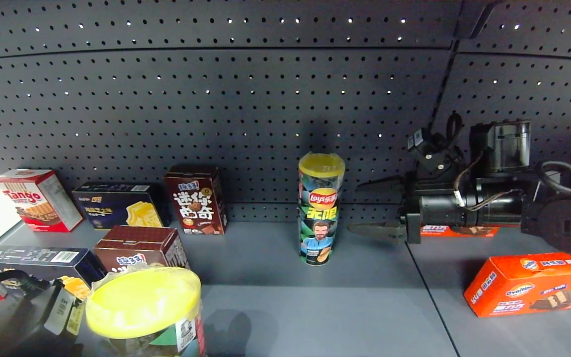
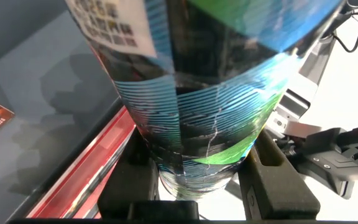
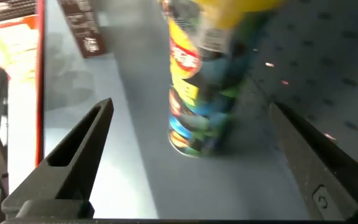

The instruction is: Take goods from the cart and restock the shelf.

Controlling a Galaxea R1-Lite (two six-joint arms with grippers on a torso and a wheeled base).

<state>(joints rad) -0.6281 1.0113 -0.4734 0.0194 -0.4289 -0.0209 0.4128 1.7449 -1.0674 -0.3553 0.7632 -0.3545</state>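
A tall chip can (image 1: 321,210) with a yellow lid stands upright on the grey shelf (image 1: 275,317), near the perforated back panel (image 1: 216,99) and apart from the boxes on either side of it. The right gripper (image 1: 356,208) lies level just beside this can on its right. Its two dark fingers are spread wide and point at the can without touching it. In the right wrist view the can stands between the two fingertips but farther off, and blur smears its top.

The left gripper (image 2: 197,186) is clamped on a second chip can (image 1: 142,302) at the near left. Its black fingers (image 2: 129,186) press against the lower wall of the tube from both sides. In the head view only the yellow lid and a strip of label show, since the picture's edge cuts off the body. The gripper itself is mostly hidden behind this can and a black cable.

To the left along the back stand a red wafer box (image 1: 37,198), a dark blue box (image 1: 117,203) and an upright brown cocoa-biscuit box (image 1: 195,199). In front of them lie another brown box (image 1: 139,245) and a long dark box (image 1: 37,259), both partly covered by the held can. On the right an orange box (image 1: 533,282) lies flat. A second orange pack (image 1: 459,230) shows only as a sliver under the right arm.
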